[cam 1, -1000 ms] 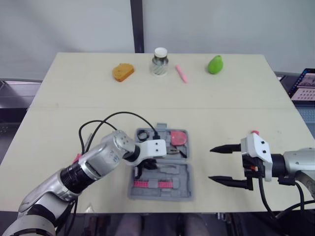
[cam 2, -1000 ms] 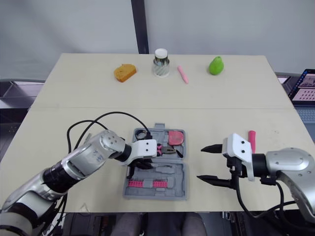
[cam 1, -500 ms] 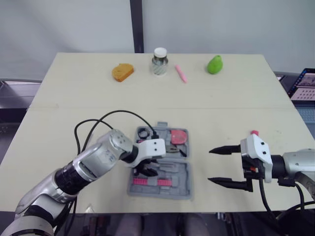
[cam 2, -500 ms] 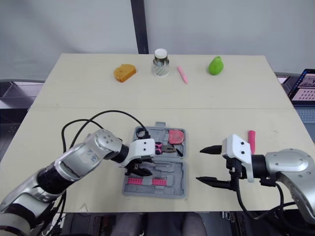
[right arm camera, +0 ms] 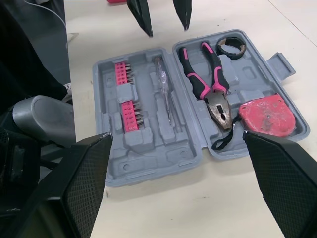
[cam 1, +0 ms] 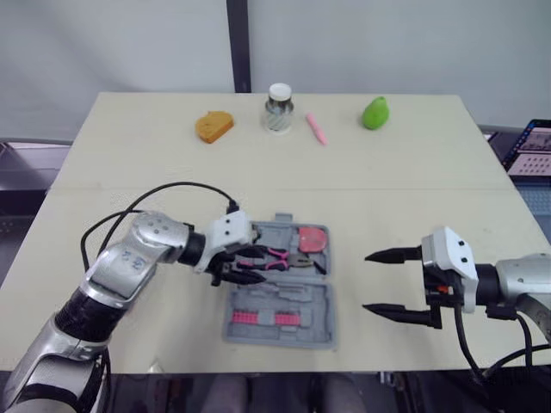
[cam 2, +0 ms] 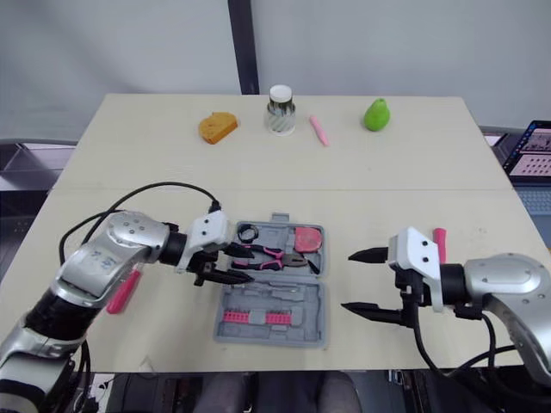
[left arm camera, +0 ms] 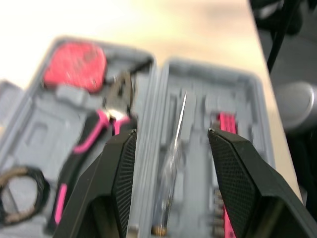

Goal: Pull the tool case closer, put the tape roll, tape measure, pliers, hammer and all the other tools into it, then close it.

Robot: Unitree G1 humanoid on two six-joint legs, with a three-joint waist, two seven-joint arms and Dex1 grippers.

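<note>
My left claw (cam 2: 243, 266) hangs released and empty at the edge of the open tool case (right arm camera: 153, 163). My right claw (cam 1: 368, 282), spread with nothing in it, waits well apart on the case's other side. Just past my left fingertips the tape roll (right arm camera: 231, 47), pliers (right arm camera: 210, 87) and tape measure (right arm camera: 265, 114) lie in the case. I judge the job past halfway. One pink-handled tool (cam 2: 440, 243) lies beside my right claw, another pink tool (cam 2: 123, 291) sits under my left forearm, and the case is not yet closed.

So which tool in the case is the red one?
The tape measure, in the far right corner of the case. The pliers have pink handles; the tape roll is black.
</note>
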